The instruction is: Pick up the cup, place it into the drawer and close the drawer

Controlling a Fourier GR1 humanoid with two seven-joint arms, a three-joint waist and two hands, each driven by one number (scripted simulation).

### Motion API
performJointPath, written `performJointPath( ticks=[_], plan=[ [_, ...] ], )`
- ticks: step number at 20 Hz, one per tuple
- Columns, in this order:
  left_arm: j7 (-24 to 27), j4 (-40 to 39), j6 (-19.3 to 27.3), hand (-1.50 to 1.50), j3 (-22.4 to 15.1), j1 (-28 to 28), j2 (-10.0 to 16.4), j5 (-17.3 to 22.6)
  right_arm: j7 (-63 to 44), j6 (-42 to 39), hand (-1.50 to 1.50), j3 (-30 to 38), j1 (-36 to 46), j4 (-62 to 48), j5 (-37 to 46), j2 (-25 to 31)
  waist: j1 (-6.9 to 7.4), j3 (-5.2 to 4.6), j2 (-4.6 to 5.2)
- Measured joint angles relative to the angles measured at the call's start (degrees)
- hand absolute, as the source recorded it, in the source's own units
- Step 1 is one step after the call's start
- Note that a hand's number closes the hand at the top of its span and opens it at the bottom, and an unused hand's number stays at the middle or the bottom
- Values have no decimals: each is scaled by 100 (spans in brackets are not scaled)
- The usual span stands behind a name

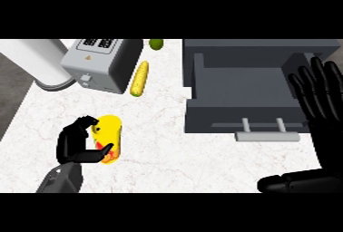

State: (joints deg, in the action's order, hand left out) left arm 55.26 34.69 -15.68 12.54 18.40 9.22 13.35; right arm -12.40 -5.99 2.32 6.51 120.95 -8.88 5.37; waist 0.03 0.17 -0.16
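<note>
Yellow with a red-orange patch low on its side, the cup [110, 131] is towards the front-left corner of the white marbled counter [167, 154]. The left hand [75, 142] is wrapped round it from the left, with the fingers curled over its upper part and the thumb pressed across the patch. From here I can't tell whether the cup rests on the stone or is raised off it.

Over on the counter's right side the grey drawer [234, 120] stands pulled out, its inside showing from above and its pale bar handle [266, 135] facing the front edge. The cup is well apart from it, with bare stone between them.

The right hand [327, 127] shows at the right edge, just beside the drawer's right wall. Its fingers are straight and spread, pointing up, the thumb lies out to the side, and it holds nothing.

Towards the back-left corner sits a silver toaster [97, 61], with a white cylinder [43, 61] just to its left. A yellow corn cob [139, 78] lies just beside the toaster's right side, and a small green fruit [155, 44] sits at the back edge.
</note>
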Motion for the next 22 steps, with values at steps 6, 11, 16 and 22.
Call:
performJointPath(
  ticks=[6,11,16,22],
  plan=[
    [-327,1062,53,150,-217,-183,-177,132,-14,-17,-150,130,9,-36,-78,44,17,-10,1],
    [-1092,2379,156,150,-597,-378,-317,161,67,-36,-150,22,-243,84,-5,-37,29,-11,-9],
    [-2183,3727,470,150,-942,-406,-553,296,164,-131,-150,99,-327,40,-60,3,28,-12,-7],
    [-3181,4532,1350,150,-1328,210,-812,353,181,-80,-150,84,-140,-98,13,-23,0,-13,5]
  ],
)
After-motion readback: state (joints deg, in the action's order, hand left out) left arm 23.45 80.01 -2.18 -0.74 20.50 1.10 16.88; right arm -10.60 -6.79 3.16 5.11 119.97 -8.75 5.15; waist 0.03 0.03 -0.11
